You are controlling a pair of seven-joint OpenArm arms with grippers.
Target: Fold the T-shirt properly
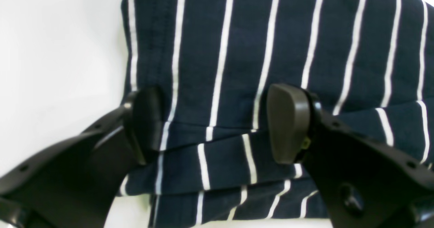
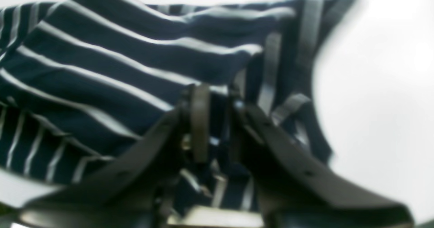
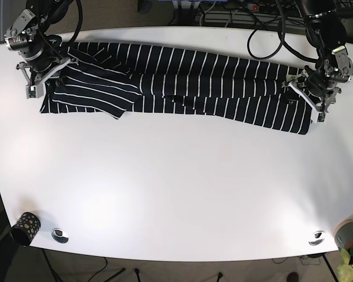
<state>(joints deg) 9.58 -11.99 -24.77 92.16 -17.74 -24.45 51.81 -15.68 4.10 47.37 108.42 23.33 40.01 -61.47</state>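
A navy T-shirt (image 3: 212, 82) with thin white stripes lies as a long folded band across the far part of the white table (image 3: 176, 182). My left gripper (image 3: 311, 98) hovers over the shirt's right end. In the left wrist view that gripper (image 1: 217, 123) is open, its fingers (image 1: 288, 123) spread wide above layered folds of the T-shirt (image 1: 237, 52). My right gripper (image 3: 37, 81) is at the shirt's left end, by a folded-over sleeve. In the right wrist view its nearly closed fingers are opening above the striped T-shirt (image 2: 118, 68).
A small dark patterned cup (image 3: 25, 228) and a metal disc (image 3: 60, 235) sit at the near left corner. Another disc (image 3: 316, 238) and a grey cup (image 3: 348, 232) are at the near right. Cables (image 3: 270, 35) trail along the back edge.
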